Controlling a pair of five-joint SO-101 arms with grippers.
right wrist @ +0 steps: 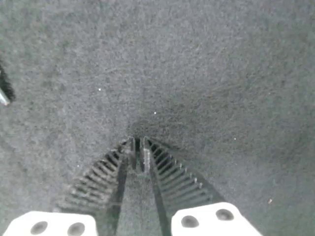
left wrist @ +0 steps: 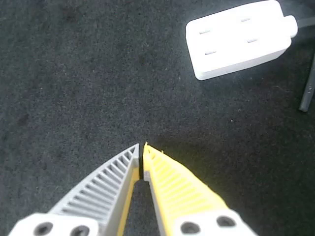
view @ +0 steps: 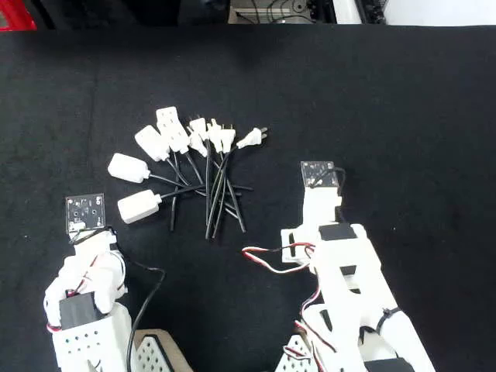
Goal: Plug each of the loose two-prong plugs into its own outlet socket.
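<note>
Several white outlet sockets lie fanned out left of centre on the black table; the nearest one (view: 139,206) also appears as a four-slot block (left wrist: 240,38) ahead of my left gripper (left wrist: 141,146). Several white two-prong plugs (view: 215,136) lie loose in a cluster to the right of them, black cords (view: 217,194) trailing toward the front. My left gripper is shut and empty, at the front left, short of the nearest socket. My right gripper (right wrist: 137,141) is shut and empty over bare cloth; its arm (view: 322,225) stands right of the cords.
The black cloth (view: 403,116) covers the whole table, with free room to the right and at the back. A black cable (view: 147,298) and red-white wires (view: 267,260) run beside the arm bases at the front.
</note>
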